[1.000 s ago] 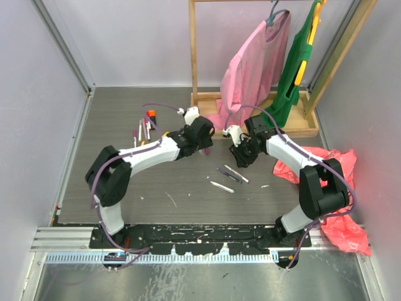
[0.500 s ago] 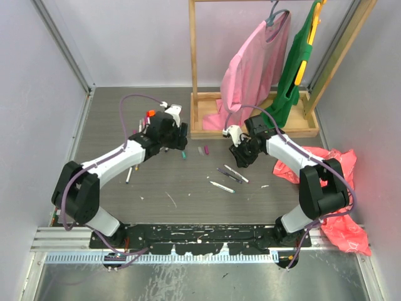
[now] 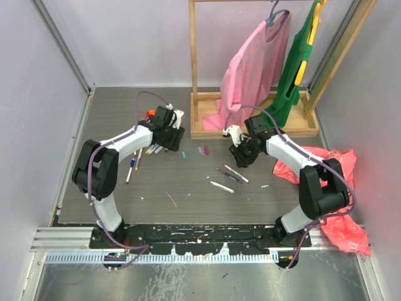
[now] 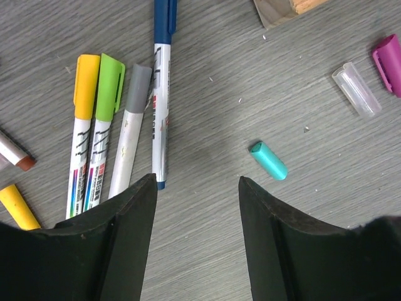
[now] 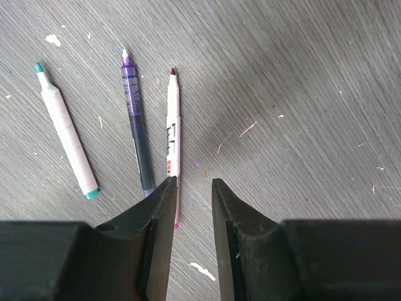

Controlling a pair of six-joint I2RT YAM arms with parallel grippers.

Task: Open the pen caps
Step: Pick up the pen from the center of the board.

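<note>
Pen caps (image 4: 269,160) in teal, clear and magenta loose on the table (image 4: 213,75), near the left gripper (image 4: 197,188), parted and empty. Between pens: calls next for seizing one of the capped pens (image 4: 111,84) alongside. Leaves the right gripper (image 5: 193,185) slightly parted, holding nothing, over three uncapped pens (image 5: 135,125). Barrel print too small to read.

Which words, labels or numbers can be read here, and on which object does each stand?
No text can be read.
Dark print on the blue-capped pen: too blurred.
Marks on the yellow-capped pen and green-capped pen: too blurred.
Black and red print on the maroon-tipped pen: too blurred.
</note>
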